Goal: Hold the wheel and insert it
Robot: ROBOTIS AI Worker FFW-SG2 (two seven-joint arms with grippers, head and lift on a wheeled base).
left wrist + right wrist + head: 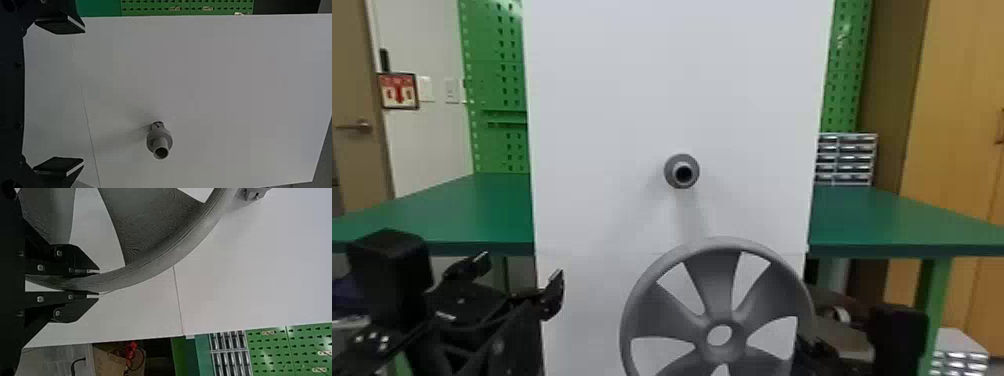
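Observation:
In the head view my left gripper (517, 275) stands at the lower left, its two fingers wide apart with nothing between them; the left wrist view has the same open gripper (60, 98). The grey spoked wheel (719, 292) is upright below and slightly right of the hub peg (682, 171), apart from it. My right gripper (807, 340) is at the wheel's right side. The right wrist view has this gripper (94, 283) shut on the rim of the wheel (156, 264). The peg (159, 143) juts out bare from the white panel.
A tall white panel (612, 125) carries the peg. Behind it, a green table (457, 215) extends to both sides, with a drawer organizer (847, 159) on its right part. Green pegboards (497, 75) and a wooden cabinet (952, 150) stand farther back.

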